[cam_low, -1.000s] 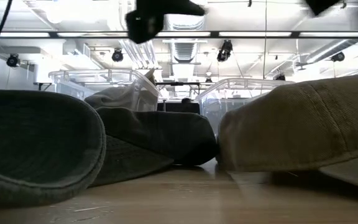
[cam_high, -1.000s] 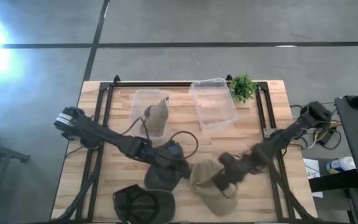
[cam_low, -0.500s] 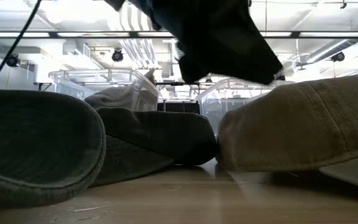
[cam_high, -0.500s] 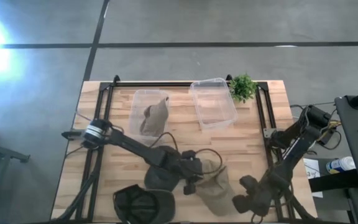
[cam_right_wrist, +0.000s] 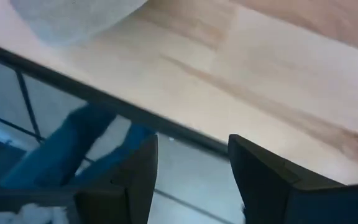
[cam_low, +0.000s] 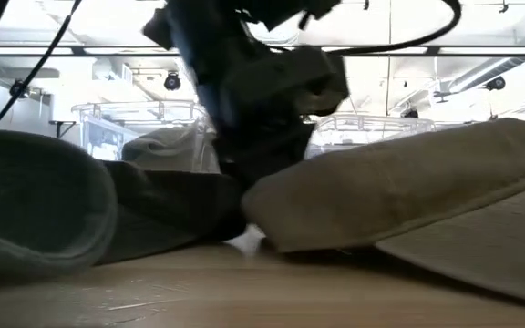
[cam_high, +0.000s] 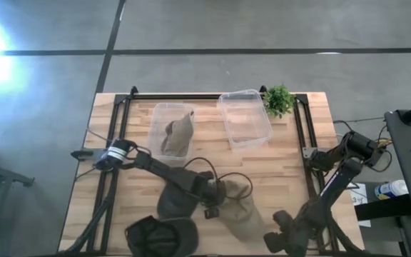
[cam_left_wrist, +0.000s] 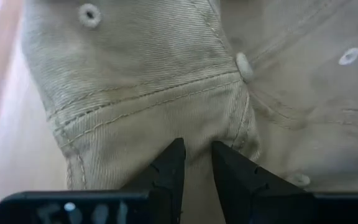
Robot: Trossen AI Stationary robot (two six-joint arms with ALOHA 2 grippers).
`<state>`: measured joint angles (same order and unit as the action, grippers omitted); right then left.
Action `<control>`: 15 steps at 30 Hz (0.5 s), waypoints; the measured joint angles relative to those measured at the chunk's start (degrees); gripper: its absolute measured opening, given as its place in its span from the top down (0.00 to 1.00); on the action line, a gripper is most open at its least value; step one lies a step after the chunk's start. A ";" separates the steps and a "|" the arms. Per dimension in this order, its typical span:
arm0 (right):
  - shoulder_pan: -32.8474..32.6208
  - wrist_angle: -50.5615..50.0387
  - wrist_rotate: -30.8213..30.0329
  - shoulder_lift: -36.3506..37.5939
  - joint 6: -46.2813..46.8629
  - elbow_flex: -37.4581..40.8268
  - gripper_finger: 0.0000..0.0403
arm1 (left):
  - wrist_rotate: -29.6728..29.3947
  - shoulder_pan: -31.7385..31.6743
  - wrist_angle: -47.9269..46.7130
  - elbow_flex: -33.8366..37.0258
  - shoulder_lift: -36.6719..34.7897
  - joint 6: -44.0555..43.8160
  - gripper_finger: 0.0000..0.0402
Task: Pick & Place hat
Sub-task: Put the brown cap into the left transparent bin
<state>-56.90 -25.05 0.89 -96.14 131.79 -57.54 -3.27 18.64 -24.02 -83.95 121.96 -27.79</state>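
A tan cap (cam_high: 241, 214) lies on its underside near the table's near edge; it also shows in the low view (cam_low: 408, 200). My left gripper (cam_high: 216, 202) has come down on the cap's left side and is shut on its cloth (cam_left_wrist: 197, 149). My right gripper (cam_high: 277, 241) is open and hangs past the table's near right edge, off the cap (cam_right_wrist: 191, 168). A second tan cap (cam_high: 177, 135) sits in the left clear bin (cam_high: 157, 118). My left gripper pinches a raised fold of the tan cap's crown (cam_left_wrist: 197, 134) between its two fingertips, at a seam a little below the top button (cam_left_wrist: 244, 62). The fingers come from above, slanting in from the table's left. The cap still lies on the table.
A dark green cap (cam_high: 173, 205) lies against the tan cap's left side, and a darker cap (cam_high: 161, 234) is at the near edge. An empty clear bin (cam_high: 245, 118) and a small plant (cam_high: 278, 100) stand at the far side. The table frame's rails (cam_high: 302, 135) run along both sides.
My right gripper has left the tan cap and drawn back toward the near right corner, past the table edge. My left gripper has come almost straight down onto the tan cap and taken hold. The tan cap's crown now sits lower and flatter.
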 joint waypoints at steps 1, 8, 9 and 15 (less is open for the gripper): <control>0.04 0.43 -1.69 -0.50 0.04 0.02 0.52 | 0.00 0.47 0.10 0.59 -0.49 -1.21 0.79; 1.86 3.25 -15.92 -1.40 0.52 0.22 0.52 | 0.63 1.83 1.23 1.36 -1.56 -11.42 0.79; 2.37 3.23 -16.62 -1.44 0.38 0.27 0.52 | 0.78 1.87 1.75 1.39 -1.54 -12.56 0.79; 3.39 6.33 -17.54 -1.44 -0.19 2.62 0.52 | 0.96 1.89 3.03 1.54 -1.47 -14.69 0.79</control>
<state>-53.52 -18.72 -16.65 -97.58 131.60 -54.92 -2.31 20.53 -20.99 -82.41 120.49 -42.48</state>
